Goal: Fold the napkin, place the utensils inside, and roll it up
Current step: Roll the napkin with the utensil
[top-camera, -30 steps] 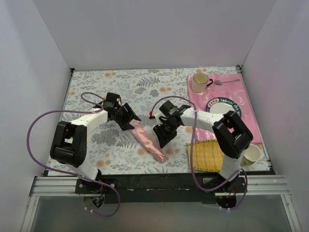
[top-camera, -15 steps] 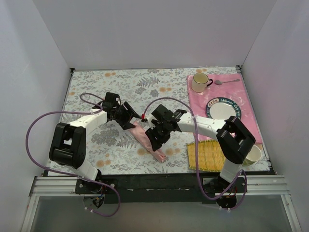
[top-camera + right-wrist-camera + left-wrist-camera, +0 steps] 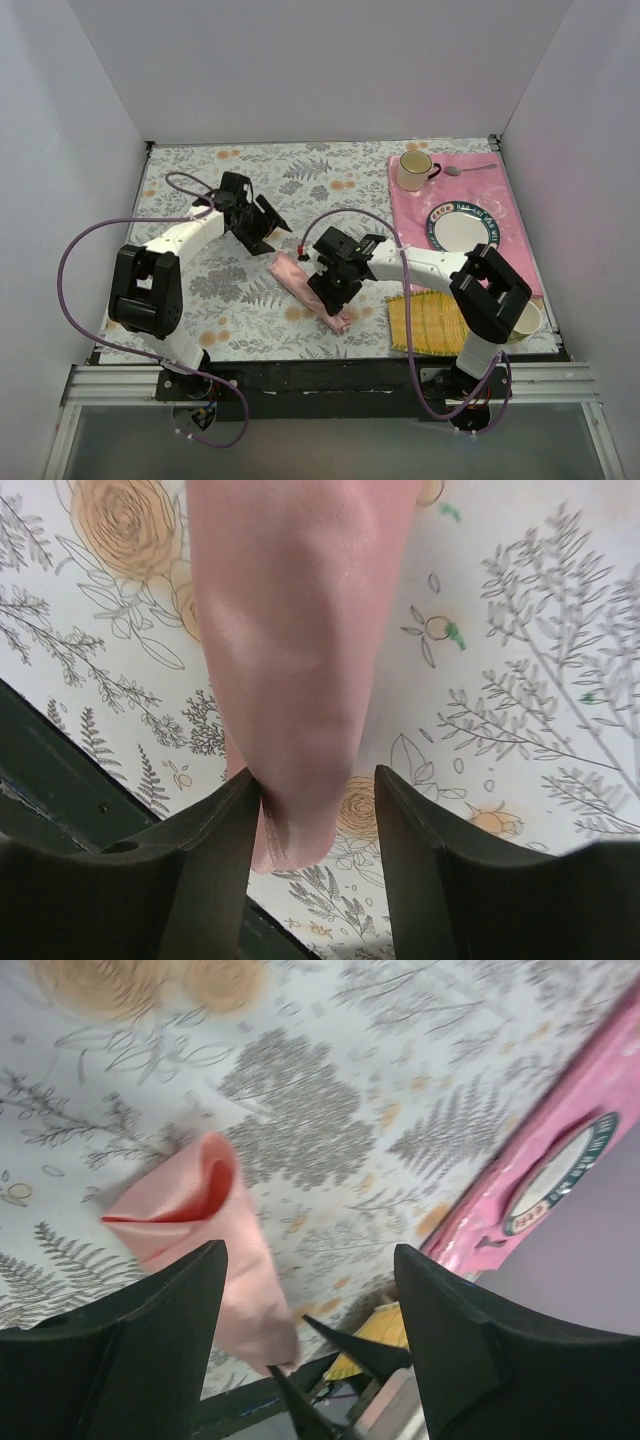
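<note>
- In the top view you see the glossy salmon-pink satin napkin, rolled into a long thin tube. It lies diagonally on the floral-printed table, between the two arms.
- The right gripper stands over the near half of this roll and hides that part from above.
- Only the right wrist view shows you its hold. One black finger touches the cloth, and beside the other a thin strip of table shows. So the jaws stand apart around the roll without pressing it.
- The left gripper hangs near the far end of the roll.
- Its wrist view shows the fingers spread wide with nothing between them.
- The same view alone shows you that the far end is a hollow mouth, darker inside.
- At the right side, the top view gives you the deep pink shiny placemat. On it are a cream mug, an all-silver spoon and a white plate with a dark patterned rim.
- A yellow slatted mat and a pale paper cup lie nearer the front edge.
- The left wrist view catches only a slice of the plate and the placemat.
</note>
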